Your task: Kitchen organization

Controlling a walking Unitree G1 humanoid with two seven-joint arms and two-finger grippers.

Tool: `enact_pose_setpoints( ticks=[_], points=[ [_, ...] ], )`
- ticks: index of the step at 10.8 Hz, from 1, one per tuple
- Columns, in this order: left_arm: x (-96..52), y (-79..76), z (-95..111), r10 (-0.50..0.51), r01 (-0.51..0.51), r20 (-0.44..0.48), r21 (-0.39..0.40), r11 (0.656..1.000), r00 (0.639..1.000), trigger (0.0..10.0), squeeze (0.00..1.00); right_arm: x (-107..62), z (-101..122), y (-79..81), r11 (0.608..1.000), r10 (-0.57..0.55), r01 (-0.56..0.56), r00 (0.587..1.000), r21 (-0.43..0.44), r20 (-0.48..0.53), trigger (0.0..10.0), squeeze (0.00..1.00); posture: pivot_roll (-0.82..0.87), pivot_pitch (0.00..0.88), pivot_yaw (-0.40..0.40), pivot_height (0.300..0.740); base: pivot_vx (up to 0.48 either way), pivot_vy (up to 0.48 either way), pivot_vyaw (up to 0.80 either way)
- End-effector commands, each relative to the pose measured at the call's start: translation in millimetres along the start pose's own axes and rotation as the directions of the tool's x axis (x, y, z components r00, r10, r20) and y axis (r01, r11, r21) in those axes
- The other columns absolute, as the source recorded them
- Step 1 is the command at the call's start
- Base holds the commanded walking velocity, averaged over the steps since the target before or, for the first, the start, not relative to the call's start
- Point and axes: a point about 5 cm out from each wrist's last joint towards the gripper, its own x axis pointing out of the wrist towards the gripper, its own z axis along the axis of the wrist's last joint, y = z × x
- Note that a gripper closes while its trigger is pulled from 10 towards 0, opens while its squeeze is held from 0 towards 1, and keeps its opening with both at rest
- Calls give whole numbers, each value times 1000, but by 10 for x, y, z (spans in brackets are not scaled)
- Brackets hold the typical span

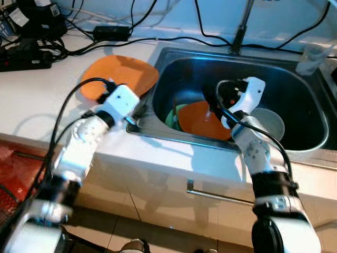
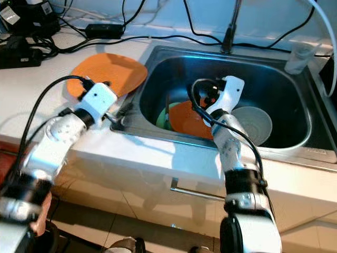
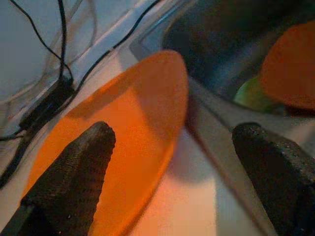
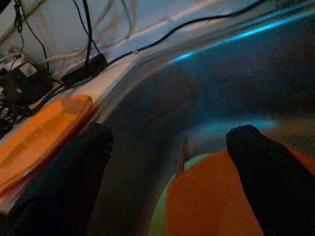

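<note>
Orange plate (image 1: 202, 120) is seen lying in the sink (image 1: 174, 63), just under the right gripper (image 4: 170, 157), held wide open. The left gripper (image 3: 172, 162), also open, is kept outside the sink by another plate (image 1: 118, 76).

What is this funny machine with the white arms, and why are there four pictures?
It is a helper robot at a kitchen sink. Two pictures come from its head, looking down. Two come from little cameras on its wrists, looking along its black fingers. The left pincer is open over an orange plate on the counter. The right pincer is open inside the sink, above another orange plate, a green one and a grey bowl. Nothing is held.
</note>
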Motion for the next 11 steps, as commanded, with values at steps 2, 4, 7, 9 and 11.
enact_pose_setpoints(
  ticks=[2,4,7,9,11],
  points=[
    [18,95,-101,21,-19,-38,72,997,999,10000,0,-42,24,16,1000,7,-7,1000,-1,-7,10000,0,115,101,-3,740,0,0,0],
    [32,161,-192,50,-39,-70,159,987,996,10000,0,-71,41,26,1000,3,-4,1000,-4,-8,10000,0,109,101,0,740,0,0,0],
    [52,201,-302,69,-49,-100,187,981,993,10000,0,-106,52,37,1000,1,-2,1000,-14,-14,10000,0,104,100,1,740,0,0,0],
    [54,223,-330,76,-54,-105,197,979,992,10000,0,-115,49,52,1000,2,-2,1000,-19,-17,10000,0,104,101,-1,740,0,0,0],
    [50,221,-346,55,-34,-96,213,976,994,0,0,-119,66,62,1000,6,-7,1000,-24,-16,10000,0,102,96,-2,740,0,0,0]
  ],
)
